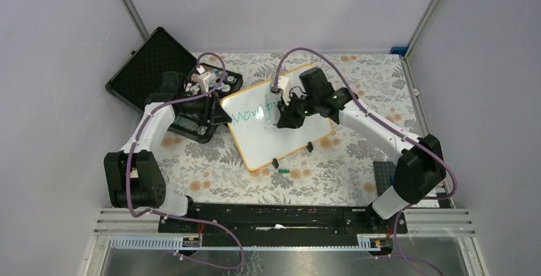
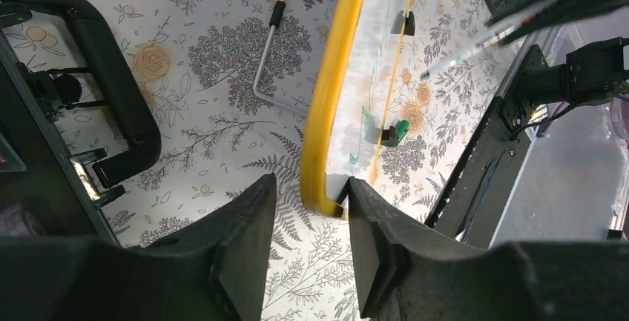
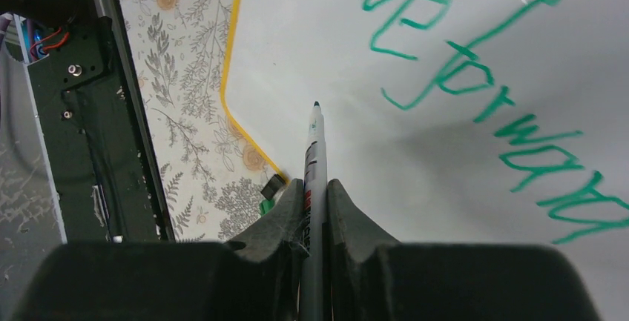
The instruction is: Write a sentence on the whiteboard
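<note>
My right gripper [image 3: 315,187] pinches the one marker [image 3: 314,139], its tip by bare board at 6 o'clock of the sentence [image 3: 475,91]. My left gripper [image 2: 310,191] is spread astride the yellow rim, at 9 o'clock on the single whiteboard [image 1: 268,142], which lies mid-table with two clip feet [image 1: 275,162].

Looks like a robotics lab cell: walled by plain grey panels [image 1: 268,8] on aluminium posts [image 1: 429,8] beyond the marker [image 3: 314,158], floored by a flower-print sheet [image 1: 210,174] beneath it, fitted with a black mounting rail [image 1: 274,214] on its near side.

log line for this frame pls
right gripper: shut on marker, tip over whiteboard | sentence: green, reads "Move forward" | left gripper: open, fingers either side of rim
</note>
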